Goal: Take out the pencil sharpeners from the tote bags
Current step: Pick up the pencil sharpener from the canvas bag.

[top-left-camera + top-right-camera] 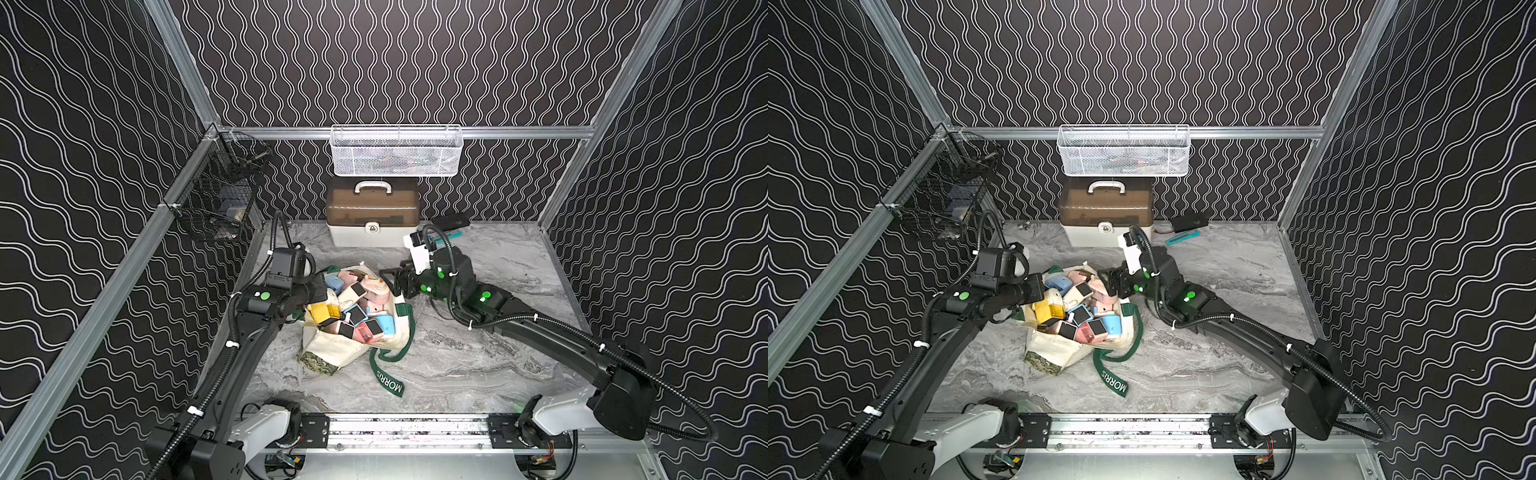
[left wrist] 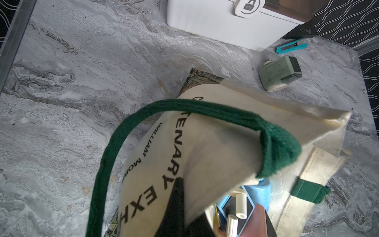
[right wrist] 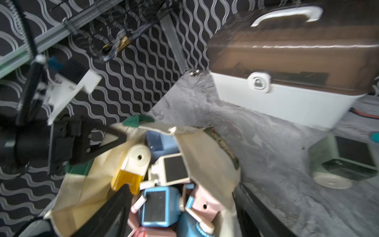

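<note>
The cream tote bag (image 1: 332, 349) lies in the middle of the table in both top views, mouth up and packed with several pencil sharpeners (image 1: 357, 307) in pink, blue, yellow and cream. My left gripper (image 1: 326, 293) is shut on the bag's left rim; in the left wrist view a black finger (image 2: 176, 197) pinches the lettered canvas (image 2: 205, 143). My right gripper (image 1: 395, 282) stands open over the far right rim. In its wrist view the jaws (image 3: 181, 188) straddle a blue sharpener (image 3: 155, 207) and a pink one (image 3: 203, 205). One pale green sharpener (image 2: 280, 73) lies on the table beside the bag.
A white-and-brown case (image 1: 372, 216) stands at the back wall under a white mesh basket (image 1: 395, 151). A black wire basket (image 1: 216, 199) hangs at the left. A teal stick tool (image 1: 1183, 237) and a black object (image 1: 1190, 221) lie back right. The green MORRIS strap (image 1: 388, 380) trails forward.
</note>
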Robot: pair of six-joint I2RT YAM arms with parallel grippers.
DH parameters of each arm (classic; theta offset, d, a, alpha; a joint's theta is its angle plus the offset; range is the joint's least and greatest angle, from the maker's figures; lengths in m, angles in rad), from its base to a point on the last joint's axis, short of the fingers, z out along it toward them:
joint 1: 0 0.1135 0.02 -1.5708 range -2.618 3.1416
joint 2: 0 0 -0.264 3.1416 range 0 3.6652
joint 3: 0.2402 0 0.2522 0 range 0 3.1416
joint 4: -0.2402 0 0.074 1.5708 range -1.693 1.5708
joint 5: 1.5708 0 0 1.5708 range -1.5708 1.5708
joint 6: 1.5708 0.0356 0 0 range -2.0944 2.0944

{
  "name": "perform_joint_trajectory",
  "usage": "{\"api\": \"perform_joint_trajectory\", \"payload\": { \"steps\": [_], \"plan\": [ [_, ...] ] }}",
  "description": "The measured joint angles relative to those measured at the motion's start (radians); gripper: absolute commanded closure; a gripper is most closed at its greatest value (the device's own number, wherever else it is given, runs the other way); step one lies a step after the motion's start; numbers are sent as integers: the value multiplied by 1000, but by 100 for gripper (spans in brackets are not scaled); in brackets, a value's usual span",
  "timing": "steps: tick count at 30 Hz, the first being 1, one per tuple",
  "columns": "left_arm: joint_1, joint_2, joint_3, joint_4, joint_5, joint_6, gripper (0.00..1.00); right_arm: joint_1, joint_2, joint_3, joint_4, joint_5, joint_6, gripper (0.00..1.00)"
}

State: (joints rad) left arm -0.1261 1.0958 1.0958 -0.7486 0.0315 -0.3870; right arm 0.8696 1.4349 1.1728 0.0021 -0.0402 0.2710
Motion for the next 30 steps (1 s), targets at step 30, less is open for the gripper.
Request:
{"api": "perform_joint_trajectory", "payload": {
  "steps": [30],
  "plan": [
    [1,-1,0,-1,10,0,100,73,458,296,-138,-5,472,9]
  ]
}}
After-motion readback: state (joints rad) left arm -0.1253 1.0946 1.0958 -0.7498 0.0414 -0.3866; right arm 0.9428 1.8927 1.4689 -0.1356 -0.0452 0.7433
